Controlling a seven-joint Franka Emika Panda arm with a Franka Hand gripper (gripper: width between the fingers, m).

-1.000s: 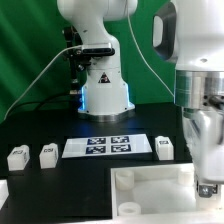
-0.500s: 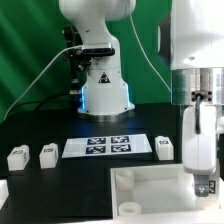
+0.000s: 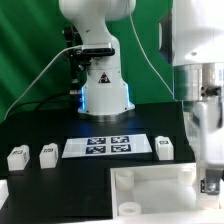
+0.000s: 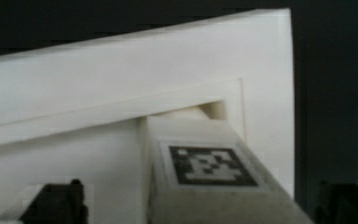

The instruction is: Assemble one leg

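Between wrist-view fingers (image 4: 55,196), tagged leg (image 4: 211,168).

Three loose legs are being seen on the bench (image 3: 40,128) in the exterior view: one leg (image 3: 17,157), a second leg (image 3: 47,154), and a third leg (image 3: 164,147). A fourth leg (image 4: 211,160) is being shown in the wrist view. One marker board (image 3: 106,146) and one large white panel (image 3: 150,190) are being counted.

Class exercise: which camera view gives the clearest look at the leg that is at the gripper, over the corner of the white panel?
The wrist view: the leg fills the frame's middle, tag facing the camera, against the white panel corner. In the exterior view the arm hides part of that leg; only its lower end shows, plus three loose legs on the table.
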